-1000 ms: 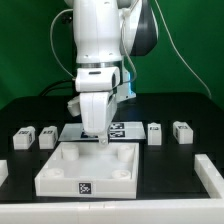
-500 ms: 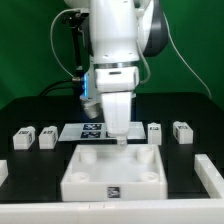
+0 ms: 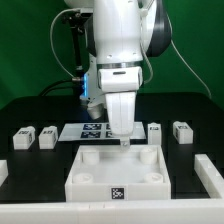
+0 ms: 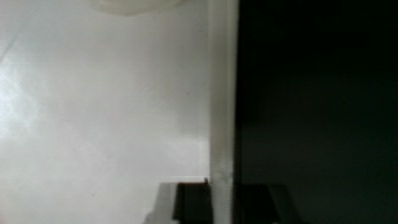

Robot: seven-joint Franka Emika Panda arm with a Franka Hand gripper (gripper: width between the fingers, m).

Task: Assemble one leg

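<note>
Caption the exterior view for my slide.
Two-finger gripper grips the large white square plastic panel by its back wall; four small white plastic tagged legs flank the marker board.

We see a white arm (image 3: 115, 40) with a black joint against a green wall (image 3: 30, 50). The table (image 3: 30, 165) is black. The near panel (image 3: 90, 185), the four legs (image 3: 182, 131) and the marker board (image 3: 88, 131) are white, each bearing black-and-white square tags.
</note>
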